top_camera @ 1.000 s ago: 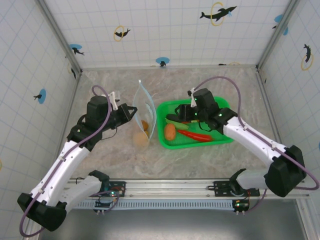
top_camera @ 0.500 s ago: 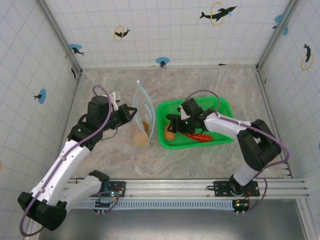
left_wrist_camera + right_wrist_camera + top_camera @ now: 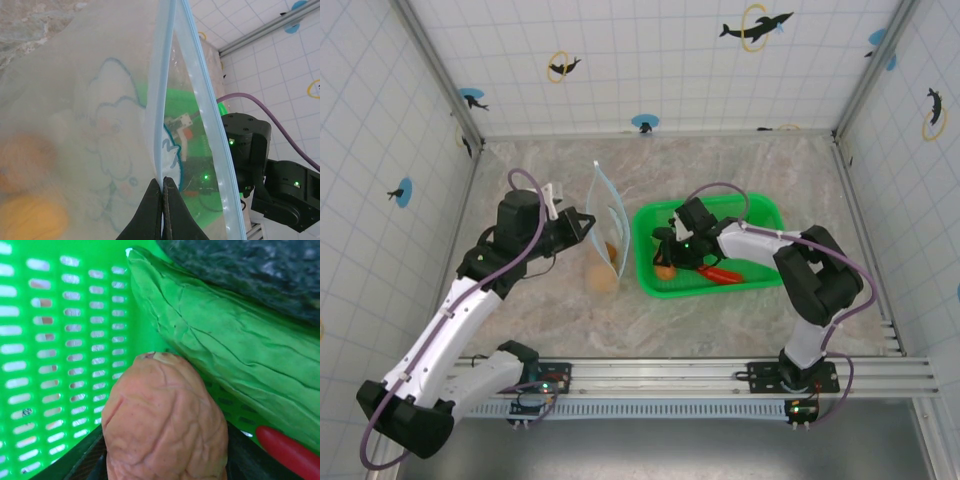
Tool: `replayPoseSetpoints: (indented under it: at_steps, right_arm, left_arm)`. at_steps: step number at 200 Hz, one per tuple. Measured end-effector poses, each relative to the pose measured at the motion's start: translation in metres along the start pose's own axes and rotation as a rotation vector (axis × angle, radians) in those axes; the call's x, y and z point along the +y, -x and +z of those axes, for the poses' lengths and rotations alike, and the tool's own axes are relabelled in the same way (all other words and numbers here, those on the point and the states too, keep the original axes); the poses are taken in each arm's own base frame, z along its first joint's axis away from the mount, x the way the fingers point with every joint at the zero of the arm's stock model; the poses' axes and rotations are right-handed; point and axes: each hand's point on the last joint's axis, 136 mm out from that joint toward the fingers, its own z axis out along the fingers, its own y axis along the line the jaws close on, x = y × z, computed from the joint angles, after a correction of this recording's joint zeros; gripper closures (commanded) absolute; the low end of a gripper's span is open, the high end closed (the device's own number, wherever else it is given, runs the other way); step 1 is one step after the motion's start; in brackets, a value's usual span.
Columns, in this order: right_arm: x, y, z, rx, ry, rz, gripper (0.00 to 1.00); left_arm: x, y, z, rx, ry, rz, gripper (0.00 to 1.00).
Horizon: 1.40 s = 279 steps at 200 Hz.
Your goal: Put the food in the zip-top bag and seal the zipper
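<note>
1. Left of the basket (image 3: 760, 213), the bag (image 3: 610, 215) stands upright on the surface (image 3: 740, 165) with its mouth open upward.
2. Left tool (image 3: 161, 189): jaws fully closed, pinching the near side of the zipper (image 3: 165, 75) at the bag's mouth. The far side of the strip bows away from it, so the mouth gapes.
3. Two pieces of food lie low in the bag, seen blurred through the plastic: an orange piece (image 3: 20, 155) and a yellow-orange piece (image 3: 30, 217) beside it.
4. Right tool (image 3: 667, 262): reaching down into the left end of the basket, jaws about half open around the oval (image 3: 165, 415).
5. Its dark fingers (image 3: 85, 465) lie against both sides of the oval, which rests on the basket floor.
6. Just right of the oval and touching it lies the green piece (image 3: 220, 350), with the eggplant (image 3: 260, 270) beyond it.
7. Near the oval's right side, the tip of the chili (image 3: 287, 452) lies beside the green piece.
8. Bag and basket stand near each other without touching.
</note>
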Motion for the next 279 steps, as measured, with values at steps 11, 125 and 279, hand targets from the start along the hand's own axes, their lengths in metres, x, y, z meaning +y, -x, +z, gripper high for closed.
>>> replayPoseSetpoints:
  at_steps: [11, 125, 279]
  right_arm:
    - [0.0, 0.0, 0.0, -0.002, 0.001, -0.001, 0.5]
    - [0.072, 0.048, -0.127, -0.419, 0.129, -0.219, 0.54]
    - [0.222, 0.039, -0.162, -0.697, 0.272, -0.611, 0.52]
  left_arm:
    - [-0.002, 0.001, -0.001, -0.003, -0.003, 0.001, 1.0]
    - [-0.006, 0.001, 0.002, 0.013, -0.022, -0.006, 1.0]
    - [-0.012, 0.0, 0.005, 0.029, -0.056, -0.051, 1.0]
